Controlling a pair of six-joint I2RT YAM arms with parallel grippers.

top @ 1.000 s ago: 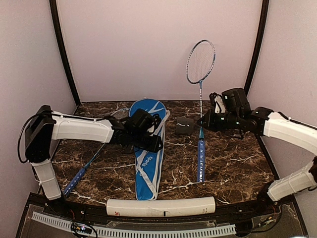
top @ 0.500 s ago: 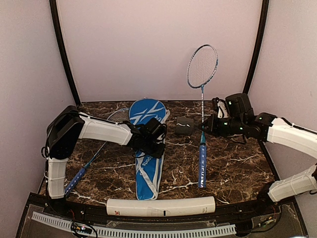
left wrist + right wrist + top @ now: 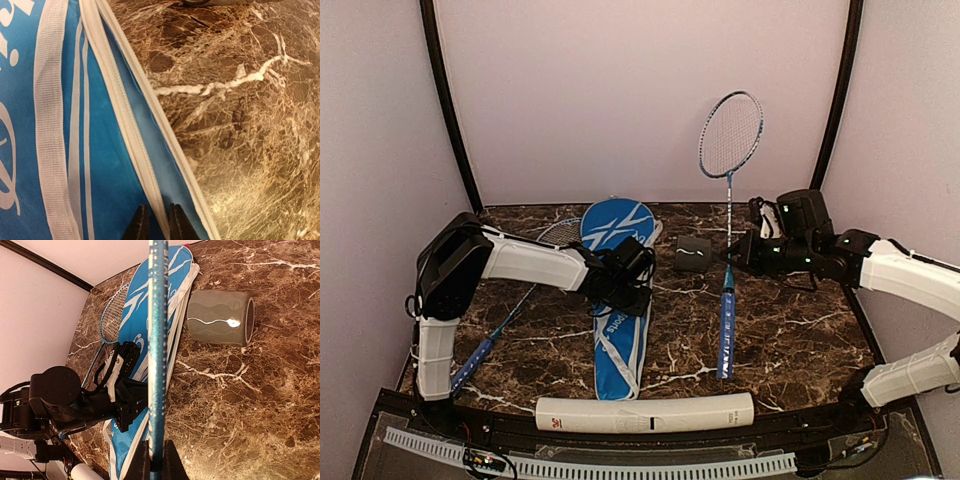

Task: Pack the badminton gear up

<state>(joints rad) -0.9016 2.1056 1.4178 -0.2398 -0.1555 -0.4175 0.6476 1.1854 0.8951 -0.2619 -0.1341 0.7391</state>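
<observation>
The blue racket-shaped zip bag (image 3: 617, 300) lies flat in the middle of the table. My left gripper (image 3: 638, 290) is down at its right edge, and in the left wrist view the jaws (image 3: 157, 222) pinch the bag's white zip trim (image 3: 130, 125). My right gripper (image 3: 735, 252) is shut on one blue-handled racket (image 3: 725, 320). That racket stands nearly upright, head (image 3: 731, 135) against the back wall, and its shaft (image 3: 157, 340) runs between my fingers. A second racket (image 3: 475, 360) lies left of the bag. The long white tube (image 3: 645, 412) lies along the front edge. No shuttlecocks show.
A grey cup (image 3: 692, 254) lies on its side between the bag and my right gripper, and also shows in the right wrist view (image 3: 220, 317). Pink walls and dark corner posts close in the brown marble table (image 3: 790, 330) on three sides.
My left gripper's jaws have narrowed onto the bag's zip trim, and the left arm's elbow has swung in. My right gripper has shifted slightly with the racket.
</observation>
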